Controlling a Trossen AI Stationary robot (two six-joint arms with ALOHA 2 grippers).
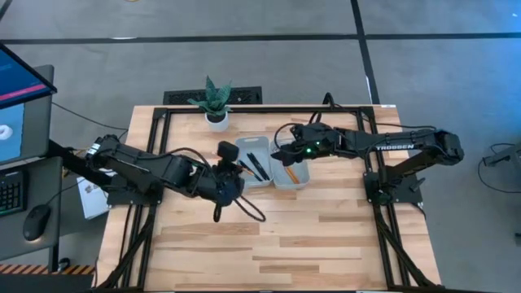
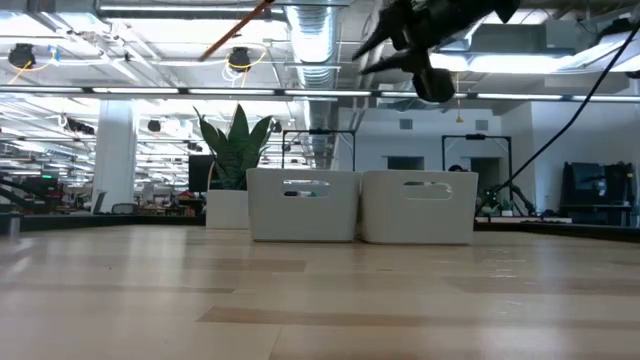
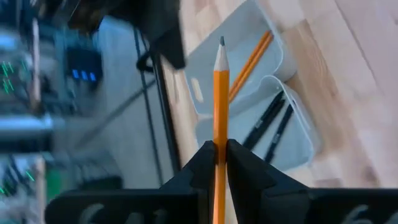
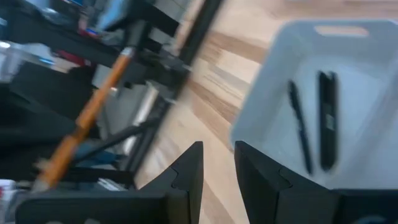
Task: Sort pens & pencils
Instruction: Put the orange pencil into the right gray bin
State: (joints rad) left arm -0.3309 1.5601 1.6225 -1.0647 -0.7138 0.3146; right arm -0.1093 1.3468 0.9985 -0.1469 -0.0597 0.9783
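Two white bins stand side by side at the table's middle. The left bin (image 1: 254, 150) holds three black pens (image 1: 256, 165) (image 3: 273, 121) (image 4: 311, 124). Two orange pencils lie in the right bin (image 1: 299, 184). My left gripper (image 1: 230, 175) (image 3: 219, 144) hovers just left of the bins, shut on another orange pencil (image 3: 220, 87) (image 2: 235, 30) (image 4: 87, 118). My right gripper (image 1: 281, 156) (image 4: 219, 149) hangs above the bins, open, with nothing between its fingers. My left gripper pinches the orange pencil's shaft (image 3: 220, 134) between its two fingers. The pencil runs along the fingers, and its sharpened tip (image 3: 221, 42) sticks out well past the fingertips. The gripper comes slanting down from the table's left. The pencil is lifted clear of table and bins.
A potted plant (image 1: 216, 102) (image 2: 235, 150) stands at the far edge behind the left bin. Dark frame rails (image 1: 159, 146) run along the table's left, far and right sides. Bare wood (image 1: 309, 244) stretches in front of the bins toward the near edge.
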